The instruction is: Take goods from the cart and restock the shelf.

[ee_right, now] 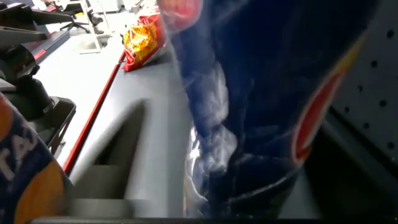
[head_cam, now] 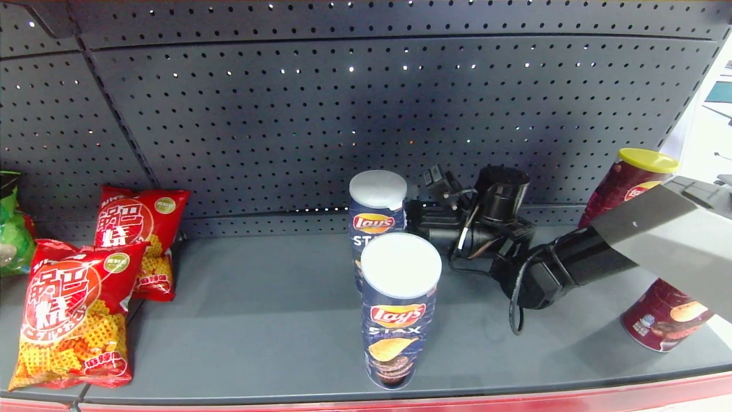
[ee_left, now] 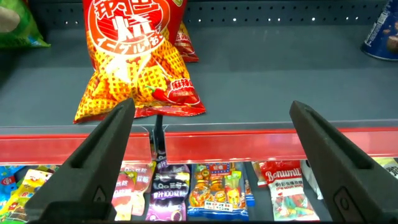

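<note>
On the shelf (head_cam: 257,320), rear blue can (head_cam: 374,220) stands just beside right hand (head_cam: 424,219); grip unclear.

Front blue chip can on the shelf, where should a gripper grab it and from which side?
Grip the front blue can around its round body near mid-height, coming in level from the front edge of the shelf. It stands upright near that edge, with the rear blue can close behind, so closing across its left and right sides looks safest.
</note>
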